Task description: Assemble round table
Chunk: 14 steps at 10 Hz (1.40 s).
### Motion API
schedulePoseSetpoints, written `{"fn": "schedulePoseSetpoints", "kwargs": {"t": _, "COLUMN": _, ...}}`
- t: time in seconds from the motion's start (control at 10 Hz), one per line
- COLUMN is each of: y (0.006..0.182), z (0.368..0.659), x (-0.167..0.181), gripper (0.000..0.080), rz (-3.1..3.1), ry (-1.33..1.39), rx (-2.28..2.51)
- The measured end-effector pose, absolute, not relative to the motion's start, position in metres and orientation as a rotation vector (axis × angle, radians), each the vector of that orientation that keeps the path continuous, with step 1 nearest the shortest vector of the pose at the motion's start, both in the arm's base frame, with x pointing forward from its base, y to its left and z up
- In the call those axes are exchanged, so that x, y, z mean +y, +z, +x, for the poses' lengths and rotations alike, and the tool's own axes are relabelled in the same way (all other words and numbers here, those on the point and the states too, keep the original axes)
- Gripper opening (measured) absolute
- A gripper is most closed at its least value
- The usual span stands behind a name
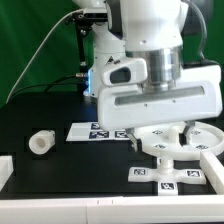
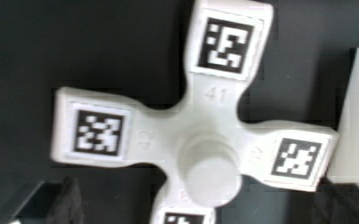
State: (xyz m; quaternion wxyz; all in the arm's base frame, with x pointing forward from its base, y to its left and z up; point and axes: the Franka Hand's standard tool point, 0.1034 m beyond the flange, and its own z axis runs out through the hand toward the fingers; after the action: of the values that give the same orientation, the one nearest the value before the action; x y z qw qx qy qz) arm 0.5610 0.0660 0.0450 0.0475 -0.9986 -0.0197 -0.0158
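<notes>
Fingers [image 1: 168,136]: mine are released and spread wide, holding nothing. In the wrist view [image 2: 190,206] I see only their dark tips [image 2: 43,205] at two corners of the frame.
Fingers, place: I hang low over the base, at the exterior view's right, near the front of the tabletop [image 1: 60,170].
Base [image 1: 164,172]: the white cross lies flat on the black tabletop right under me. In the wrist view [image 2: 190,140] its round hub faces up, and each of its four arms carries a black-and-white tag near its end.
Base and fingers: one arm of the cross runs between my tips with dark gaps on both sides. I am a little way above it.
Disc [image 1: 207,138]: the round white piece lies just beyond the base, toward the exterior view's right, and my hand partly hides it. I cannot tell whether it touches the base.
Leg [image 1: 41,143]: the short white cylinder lies on its side at the exterior view's left, well apart from the base and from me, with its open end toward the camera.
Marker board [image 1: 95,130]: this flat white strip of tags lies on the tabletop between the leg and the base.
Rail [image 1: 100,213]: a white bar runs along the front edge of the tabletop.
</notes>
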Motion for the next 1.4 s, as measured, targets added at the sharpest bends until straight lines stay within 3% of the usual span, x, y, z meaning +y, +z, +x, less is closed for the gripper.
{"fn": "schedulePoseSetpoints", "kwargs": {"t": 0.4, "y": 0.019, "z": 0.561, "x": 0.073, "gripper": 0.0649, "rz": -3.029, "ry": -0.100, "rx": -0.086}}
{"fn": "schedulePoseSetpoints", "kwargs": {"t": 0.6, "y": 0.018, "z": 0.561, "x": 0.077, "gripper": 0.0649, "rz": -3.025, "ry": -0.109, "rx": -0.098}}
{"fn": "schedulePoseSetpoints", "kwargs": {"t": 0.7, "y": 0.017, "z": 0.561, "x": 0.077, "gripper": 0.0519, "rz": -3.025, "ry": -0.108, "rx": -0.100}}
{"fn": "schedulePoseSetpoints", "kwargs": {"t": 0.8, "y": 0.017, "z": 0.561, "x": 0.077, "gripper": 0.0519, "rz": -3.025, "ry": -0.109, "rx": -0.102}}
{"fn": "schedulePoseSetpoints", "kwargs": {"t": 1.0, "y": 0.017, "z": 0.562, "x": 0.072, "gripper": 0.0247, "rz": -3.029, "ry": -0.111, "rx": -0.100}}
{"fn": "schedulePoseSetpoints", "kwargs": {"t": 1.4, "y": 0.027, "z": 0.546, "x": 0.031, "gripper": 0.0220, "rz": -3.066, "ry": -0.110, "rx": -0.196}}
